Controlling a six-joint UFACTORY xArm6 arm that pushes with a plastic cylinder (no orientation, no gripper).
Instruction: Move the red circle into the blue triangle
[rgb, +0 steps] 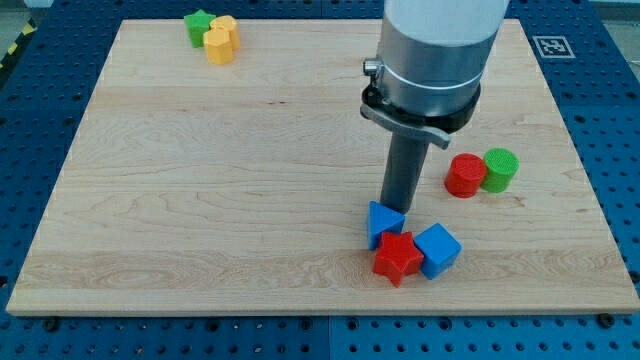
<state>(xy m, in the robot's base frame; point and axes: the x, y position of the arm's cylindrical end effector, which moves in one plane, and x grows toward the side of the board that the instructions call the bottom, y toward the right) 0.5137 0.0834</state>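
Note:
The red circle (464, 175) lies at the view's right, touching a green circle (500, 169) on its right. The blue triangle (383, 222) sits lower, near the view's bottom centre-right, touching a red star (397, 257). My tip (396, 206) rests at the blue triangle's upper edge, left of and below the red circle. The rod hangs from the grey arm (430, 55) at the view's top.
A blue cube (437, 249) touches the red star on its right. A green star (198, 26) and two yellow blocks (221, 40) are clustered at the view's top left. The wooden board (200, 180) lies on a blue perforated table.

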